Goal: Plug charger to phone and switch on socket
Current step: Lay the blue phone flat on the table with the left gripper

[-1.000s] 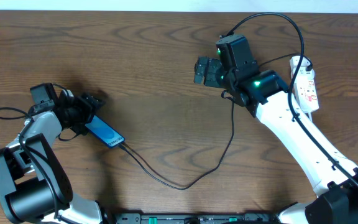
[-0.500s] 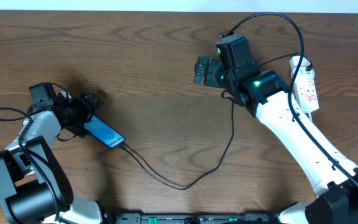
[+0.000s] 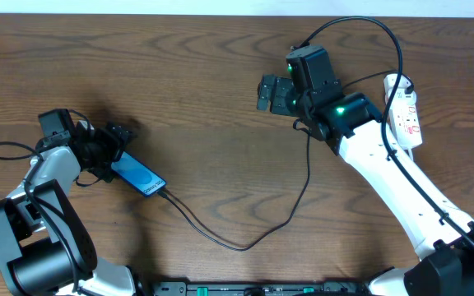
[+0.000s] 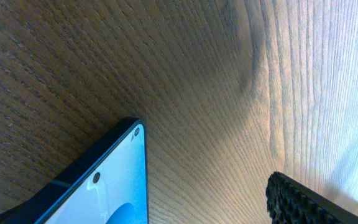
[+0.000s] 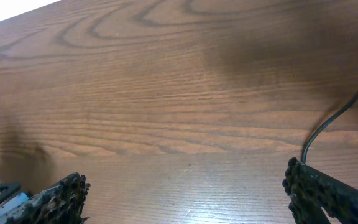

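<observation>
Wood grain fills most of what my two wrist cameras see. My left end effector (image 3: 118, 146) sits low at the left of the surface (image 3: 204, 82), over the upper end of the phone (image 3: 141, 178), which lies flat and slanted with its blue screen up. From the left wrist, one corner of the phone (image 4: 104, 186) shows at the lower left and a single ribbed pad (image 4: 297, 202) at the lower right, with bare wood between them. The other pad is out of sight. That end effector reads as spread, pinching nothing.

My right end effector (image 3: 267, 92) hangs over the upper middle of the surface, well apart from the phone. Its fingers (image 5: 55, 199) stand wide at either edge of the wrist view with nothing between them.

The black charger cable (image 3: 245, 244) meets the phone's lower right end, sags toward the near edge, climbs past my right arm and runs beneath it to a white adapter (image 3: 396, 82). That adapter sits at the far end of the power strip (image 3: 407, 115), which lies at the right edge just beside my right arm. I cannot tell whether the plug tip is fully seated, nor how the strip's switches stand.
</observation>
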Motion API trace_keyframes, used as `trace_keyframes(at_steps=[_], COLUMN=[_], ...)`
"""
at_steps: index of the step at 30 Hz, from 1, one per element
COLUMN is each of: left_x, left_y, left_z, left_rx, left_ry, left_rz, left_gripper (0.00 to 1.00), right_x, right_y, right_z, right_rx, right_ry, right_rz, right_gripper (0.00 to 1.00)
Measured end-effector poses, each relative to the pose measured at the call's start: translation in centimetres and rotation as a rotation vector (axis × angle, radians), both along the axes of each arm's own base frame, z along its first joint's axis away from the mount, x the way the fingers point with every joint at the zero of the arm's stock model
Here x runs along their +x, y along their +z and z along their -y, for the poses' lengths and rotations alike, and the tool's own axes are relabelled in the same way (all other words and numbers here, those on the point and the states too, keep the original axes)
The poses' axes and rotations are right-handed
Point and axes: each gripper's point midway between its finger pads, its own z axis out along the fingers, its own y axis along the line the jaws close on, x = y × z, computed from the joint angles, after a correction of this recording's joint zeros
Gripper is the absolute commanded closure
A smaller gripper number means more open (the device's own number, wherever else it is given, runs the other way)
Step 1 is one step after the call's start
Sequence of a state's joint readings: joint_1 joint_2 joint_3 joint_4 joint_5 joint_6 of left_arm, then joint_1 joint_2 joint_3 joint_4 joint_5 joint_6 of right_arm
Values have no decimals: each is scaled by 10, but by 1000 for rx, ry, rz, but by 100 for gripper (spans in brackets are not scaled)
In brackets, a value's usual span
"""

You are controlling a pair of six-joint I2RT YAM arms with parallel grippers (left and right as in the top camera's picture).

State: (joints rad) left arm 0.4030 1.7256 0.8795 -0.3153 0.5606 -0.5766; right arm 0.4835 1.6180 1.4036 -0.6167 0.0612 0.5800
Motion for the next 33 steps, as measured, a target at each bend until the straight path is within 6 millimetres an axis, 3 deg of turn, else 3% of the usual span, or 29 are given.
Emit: trace_keyframes(at_steps=[33], left_x=[-17], left_y=[-4], left_z=[-6], left_rx=[39], left_ry=[21], left_rz=[-94], left_gripper=[9], right_x=[0], right_y=[0], right_z=[0], right_rx=[0], right_ry=[0], right_rz=[0], right_gripper=[1])
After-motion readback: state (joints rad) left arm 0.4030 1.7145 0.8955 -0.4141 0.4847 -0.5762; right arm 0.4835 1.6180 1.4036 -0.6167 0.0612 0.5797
